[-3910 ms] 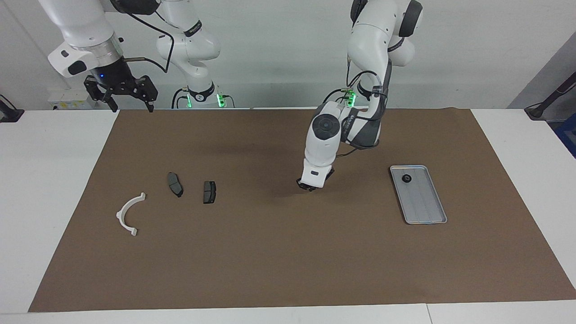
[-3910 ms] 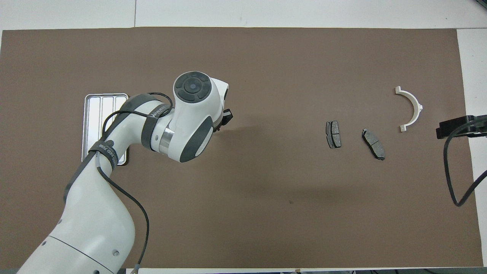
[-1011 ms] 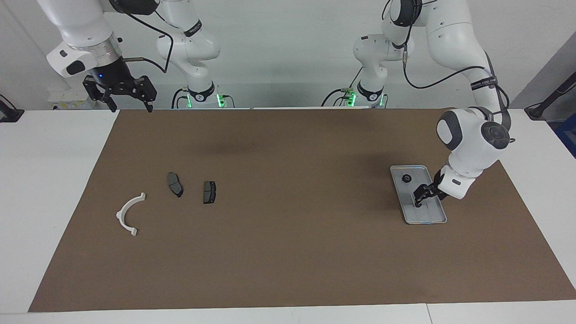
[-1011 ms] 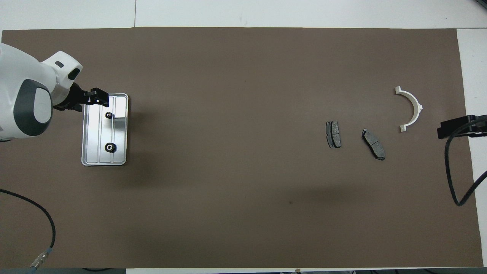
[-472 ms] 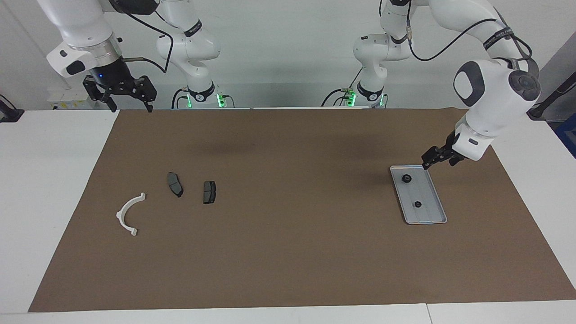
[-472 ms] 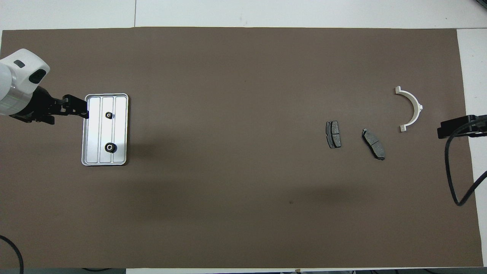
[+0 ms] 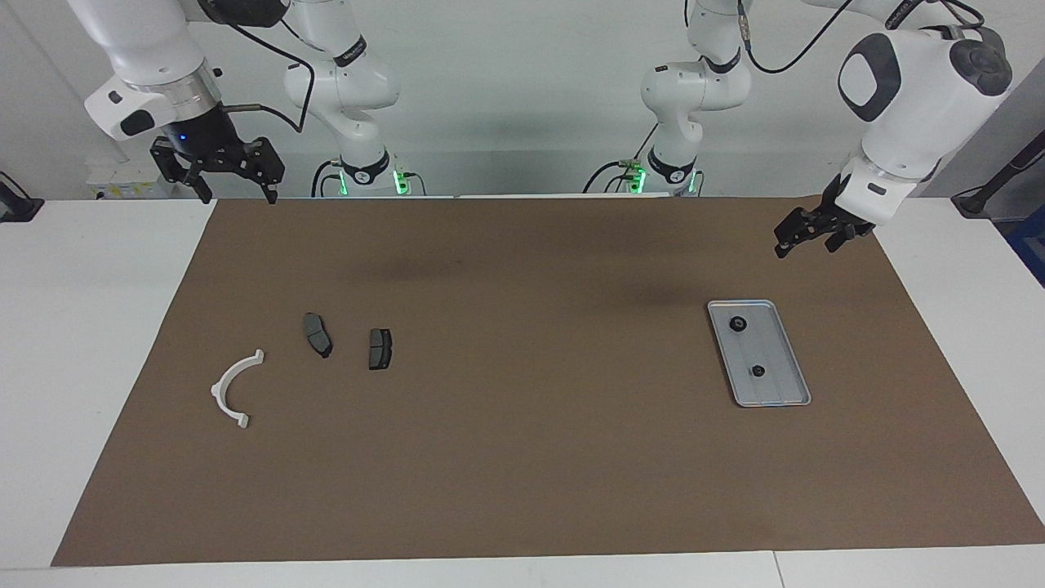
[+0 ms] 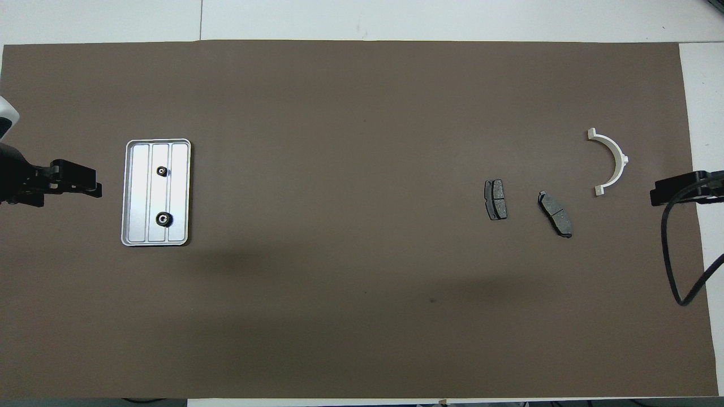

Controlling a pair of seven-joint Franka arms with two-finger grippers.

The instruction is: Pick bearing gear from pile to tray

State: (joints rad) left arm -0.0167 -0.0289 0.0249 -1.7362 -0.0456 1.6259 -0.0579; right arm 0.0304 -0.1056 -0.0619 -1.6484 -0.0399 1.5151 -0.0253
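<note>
Now the right gripper [image 7: 235,193] waits with jaws spread wide and empty, raised over the mat's [image 7: 522,457] edge. Toward that arm's end of the mat lies the pile [image 7: 310,359]. Toward the left arm's end, the tray [image 7: 788,359] holds two gears [image 7: 738,323], while the left gripper [image 7: 808,237] hangs spread and empty above the mat.

Tray [image 8: 129,195] at 9 o'clock on the mat [image 8: 350,316], toward the left arm's end of the table; in it, two bearing gears, one [image 8: 164,218] nearer the robots, the other [image 8: 162,170] at 12 o'clock from it. Two brake pads at 3 o'clock, toward the right arm's end: first pad [image 8: 495,199], second pad [image 8: 555,213] just at 4 o'clock from it. Half-ring bracket [image 8: 611,161] at 1 o'clock from the second pad, near the mat's edge.
</note>
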